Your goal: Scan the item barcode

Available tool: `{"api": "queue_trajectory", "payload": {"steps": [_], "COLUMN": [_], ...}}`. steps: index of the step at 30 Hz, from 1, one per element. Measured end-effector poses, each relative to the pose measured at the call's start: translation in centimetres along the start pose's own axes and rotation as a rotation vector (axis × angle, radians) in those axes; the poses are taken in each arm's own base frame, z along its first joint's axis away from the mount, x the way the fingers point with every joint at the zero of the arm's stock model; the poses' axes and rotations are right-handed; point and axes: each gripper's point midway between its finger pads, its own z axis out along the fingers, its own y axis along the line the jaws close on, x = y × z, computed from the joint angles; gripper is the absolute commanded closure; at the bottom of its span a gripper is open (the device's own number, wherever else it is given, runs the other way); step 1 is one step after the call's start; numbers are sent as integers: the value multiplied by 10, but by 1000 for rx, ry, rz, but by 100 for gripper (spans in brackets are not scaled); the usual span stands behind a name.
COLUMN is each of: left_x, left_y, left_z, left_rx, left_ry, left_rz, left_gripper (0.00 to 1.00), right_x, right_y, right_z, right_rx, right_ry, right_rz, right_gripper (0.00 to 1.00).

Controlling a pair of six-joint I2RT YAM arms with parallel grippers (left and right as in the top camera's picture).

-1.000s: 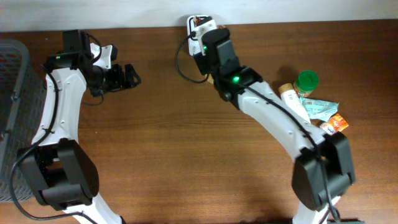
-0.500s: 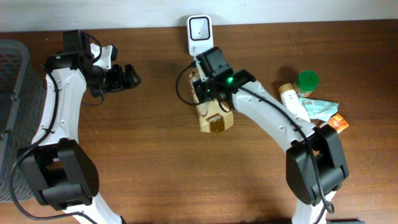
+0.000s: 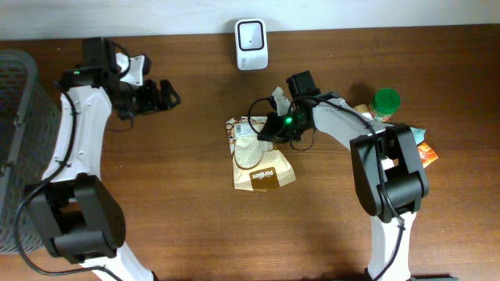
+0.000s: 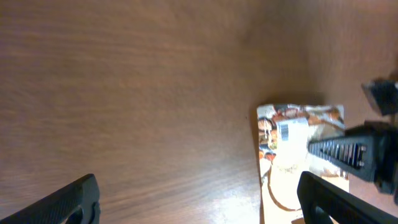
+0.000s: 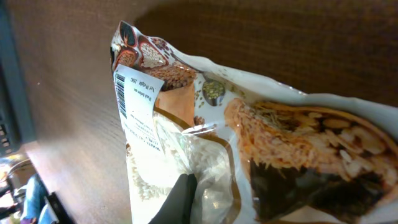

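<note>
pouch (image 3: 262, 168) in right gripper (image 3: 271, 133), near scanner (image 3: 251, 33); snacks (image 3: 402, 139) rightward.

- The table (image 3: 172, 195) is dark brown wood with a streaked grain.
- The food pouch (image 3: 262, 160) is cream and brown, printed with tan grains, and has a gold-tan band at one end.
- The barcode label (image 5: 134, 93) on the pouch is white with black bars.
- The scanner (image 3: 251, 33) beyond the pouch is white.
- Right of the pouch, a jar lid (image 3: 385, 100) is green, one packet (image 3: 405, 137) is teal and another packet (image 3: 426, 154) is orange.
- Far left of the pouch, the mesh basket (image 3: 14, 94) is dark grey.
</note>
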Motion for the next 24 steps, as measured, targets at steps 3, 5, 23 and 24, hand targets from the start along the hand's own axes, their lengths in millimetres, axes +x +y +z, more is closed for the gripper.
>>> {"api": "queue_trajectory", "payload": {"steps": [3,5,23,24], "left_x": [31,54,138,138], "left_y": [-26,-47,-84,-87], "left_z": [41,64,130,132], "left_rx": [29,52,176,181], "left_ry": [77,124,229,224], "left_rz": [45,78,-53,-48], "left_gripper": [43,67,100,100], "right_x": [3,10,35,37], "right_y": [4,4,-15,-14], "right_z": [2,3,-10,-10], "right_rx": [-35,-43,-112,-121], "right_ry": [19,45,122,127], "right_rz": [12,27,115,119], "right_gripper": [68,66,61,59]}}
